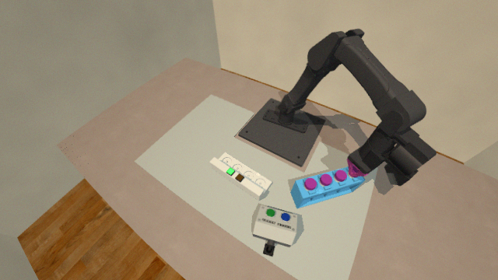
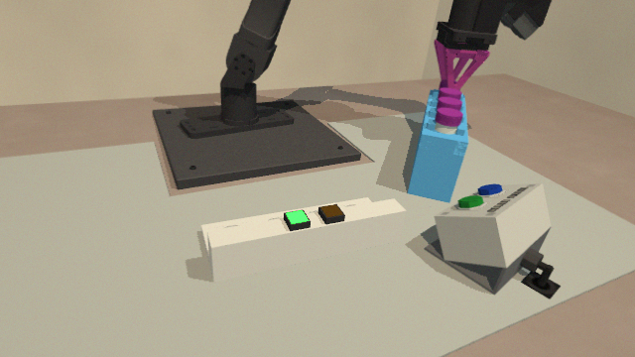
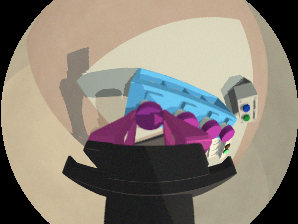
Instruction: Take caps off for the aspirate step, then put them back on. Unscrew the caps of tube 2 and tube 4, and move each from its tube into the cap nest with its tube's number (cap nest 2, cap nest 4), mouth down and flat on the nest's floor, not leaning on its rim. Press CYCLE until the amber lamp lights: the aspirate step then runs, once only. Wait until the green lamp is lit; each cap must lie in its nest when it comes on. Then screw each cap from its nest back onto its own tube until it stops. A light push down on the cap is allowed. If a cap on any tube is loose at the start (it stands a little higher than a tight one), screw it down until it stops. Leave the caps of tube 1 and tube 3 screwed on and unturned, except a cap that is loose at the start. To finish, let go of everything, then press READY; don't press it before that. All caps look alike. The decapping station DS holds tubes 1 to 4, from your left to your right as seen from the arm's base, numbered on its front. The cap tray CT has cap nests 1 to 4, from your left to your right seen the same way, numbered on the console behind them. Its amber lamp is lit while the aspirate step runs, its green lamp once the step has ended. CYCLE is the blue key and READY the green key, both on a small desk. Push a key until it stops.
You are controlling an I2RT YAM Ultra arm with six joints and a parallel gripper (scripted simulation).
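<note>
The blue decapping station point(image 1: 327, 188) holds four tubes with magenta caps. Three caps point(image 1: 326, 180) stand free. My gripper point(image 1: 355, 171) comes straight down on the fourth, at the station's right end in the top view, and is shut on that cap point(image 3: 152, 119). In the exterior view the magenta fingers point(image 2: 450, 90) close around the rearmost cap of the row. The cap still sits on its tube. The white cap tray point(image 1: 241, 175) shows its green lamp point(image 1: 230, 171) lit and its amber lamp point(image 1: 240, 178) dark. Its nests look empty.
The key desk point(image 1: 277, 225) with the green key point(image 1: 270, 212) and blue key point(image 1: 285, 217) stands in front of the station. The arm's dark base plate point(image 1: 280, 134) lies behind the tray. A wall runs behind the arm.
</note>
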